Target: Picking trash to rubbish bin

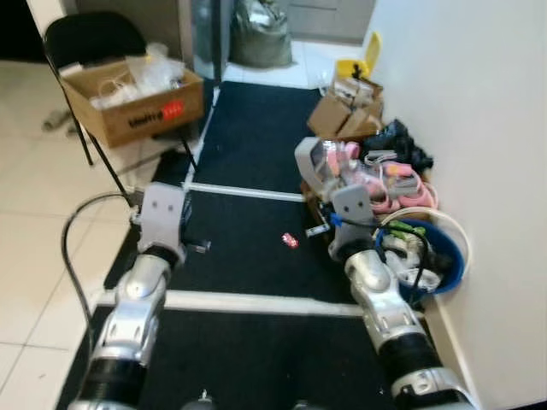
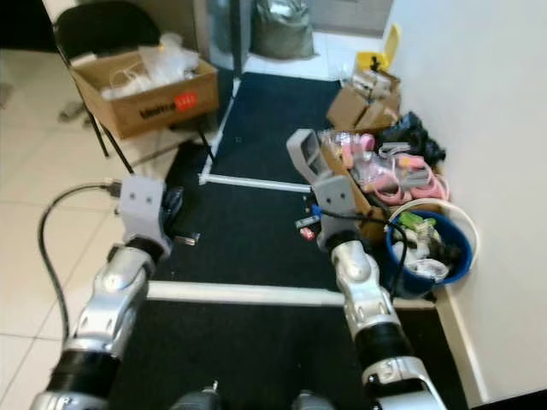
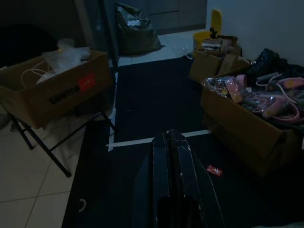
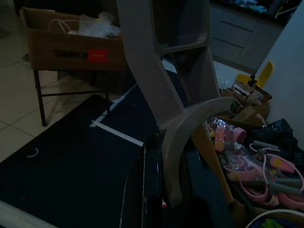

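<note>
Right claw (image 4: 164, 190) is clamped on a grey plastic piece (image 4: 166, 71), a long flat frame with a curved foot, standing up from the fingers. In the head views the piece (image 1: 309, 161) sits just above the claw, over the edge of the cardboard box (image 3: 247, 128) full of pink cables. The blue bin (image 1: 453, 256) with the white rim is beside the right forearm, against the wall, already holding some rubbish.

Left claw (image 3: 173, 161) has fingers pressed together, holding nothing, hovering over the black mat (image 1: 248, 248). A small red wrapper (image 1: 290, 240) lies on the mat ahead of it, between the two claws.

Risks, as a judgement:
- Grip is low on a tall piece, so it could lever out or twist during the swing to the bin.
- The piece could snag the box edge or cables and drag them along.
- The piece looks long for the bin and may hang over the rim or tip out.
- The red wrapper is flat and small, easy to miss.
</note>
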Available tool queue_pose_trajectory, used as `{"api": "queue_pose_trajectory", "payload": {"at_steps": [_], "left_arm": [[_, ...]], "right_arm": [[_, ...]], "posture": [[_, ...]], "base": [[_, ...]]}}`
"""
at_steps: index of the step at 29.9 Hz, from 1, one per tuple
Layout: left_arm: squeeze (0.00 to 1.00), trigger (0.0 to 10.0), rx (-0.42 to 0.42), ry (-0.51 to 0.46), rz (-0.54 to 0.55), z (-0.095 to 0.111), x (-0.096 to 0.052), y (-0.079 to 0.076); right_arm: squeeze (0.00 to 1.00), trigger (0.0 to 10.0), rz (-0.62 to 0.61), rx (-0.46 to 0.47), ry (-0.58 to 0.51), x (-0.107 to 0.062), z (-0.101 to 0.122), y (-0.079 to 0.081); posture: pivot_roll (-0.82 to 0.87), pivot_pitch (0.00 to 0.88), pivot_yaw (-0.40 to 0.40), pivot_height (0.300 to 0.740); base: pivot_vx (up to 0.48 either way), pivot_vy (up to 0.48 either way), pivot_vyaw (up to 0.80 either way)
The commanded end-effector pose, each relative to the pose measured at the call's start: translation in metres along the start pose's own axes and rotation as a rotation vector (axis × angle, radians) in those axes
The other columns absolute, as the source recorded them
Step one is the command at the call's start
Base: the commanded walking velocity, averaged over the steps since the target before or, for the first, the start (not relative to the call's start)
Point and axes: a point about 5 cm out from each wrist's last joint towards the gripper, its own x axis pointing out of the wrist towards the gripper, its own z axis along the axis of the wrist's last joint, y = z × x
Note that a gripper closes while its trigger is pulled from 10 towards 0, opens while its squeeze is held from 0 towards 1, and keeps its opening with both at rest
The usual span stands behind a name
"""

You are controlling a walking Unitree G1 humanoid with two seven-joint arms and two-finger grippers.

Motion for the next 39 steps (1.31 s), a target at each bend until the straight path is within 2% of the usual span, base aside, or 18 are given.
{"api": "queue_pose_trajectory", "payload": {"at_steps": [1,7,10,14,18,19,20,21,25,27,32,39], "left_arm": [[0.00,10.0,0.004,0.010,-0.004,-0.002,0.000,0.000],[0.00,10.0,0.007,0.004,0.000,0.000,0.000,0.002],[0.00,10.0,0.022,-0.009,0.008,0.004,0.004,0.009],[0.00,10.0,0.047,-0.042,0.022,0.016,0.016,0.028],[0.00,10.0,0.131,-0.107,0.039,0.044,0.039,0.063],[0.00,10.0,0.131,-0.107,0.039,0.044,0.039,0.063],[0.00,10.0,0.141,-0.120,0.045,0.051,0.044,0.069],[0.00,10.0,0.168,-0.150,0.048,0.066,0.053,0.078],[0.00,10.0,0.195,-0.176,0.048,0.079,0.060,0.084],[0.00,10.0,0.213,-0.206,0.040,0.094,0.069,0.087],[0.00,10.0,0.235,-0.230,0.025,0.107,0.077,0.091],[0.00,10.0,0.243,-0.244,0.008,0.110,0.083,0.093]], "right_arm": [[0.00,10.0,-0.014,-0.011,0.006,-0.001,-0.002,-0.005],[0.00,10.0,-0.014,-0.011,0.009,-0.001,-0.003,-0.005],[0.00,10.0,-0.013,-0.009,0.009,-0.001,-0.003,-0.004],[0.00,10.0,-0.013,-0.006,0.008,0.000,-0.002,-0.004],[0.00,10.0,-0.013,-0.007,0.009,0.000,-0.002,-0.004],[0.00,10.0,-0.013,-0.007,0.009,0.000,-0.002,-0.004],[0.00,10.0,-0.014,-0.007,0.009,0.000,-0.003,-0.004],[0.00,10.0,-0.016,-0.007,0.009,0.000,-0.003,-0.005],[0.00,10.0,-0.021,-0.006,0.010,0.000,-0.003,-0.005],[0.00,10.0,-0.029,-0.004,0.012,-0.001,-0.004,-0.006],[0.00,10.0,-0.038,-0.003,0.012,-0.003,-0.005,-0.006],[0.00,10.0,-0.042,-0.001,0.013,-0.004,-0.005,-0.006]], "posture": [[0.06,0.020,-0.019,0.740],[0.07,0.025,-0.021,0.740],[0.07,0.027,-0.023,0.740],[0.07,0.030,-0.025,0.740],[0.08,0.033,-0.027,0.740],[0.08,0.033,-0.027,0.740],[0.08,0.033,-0.027,0.740],[0.08,0.035,-0.022,0.740],[0.08,0.035,-0.021,0.740],[0.08,0.036,-0.016,0.740],[0.08,0.041,-0.006,0.740],[0.08,0.044,-0.003,0.740]], "base": [[0.292,0.000,0.00],[0.291,0.000,0.00],[0.289,0.000,0.00],[0.289,0.000,0.00],[0.290,0.000,0.00],[0.292,0.000,0.00],[0.289,0.000,0.00],[0.289,0.000,0.00],[0.289,0.000,0.00],[0.287,0.000,0.00],[0.286,0.000,0.00],[0.285,0.000,0.00]]}}
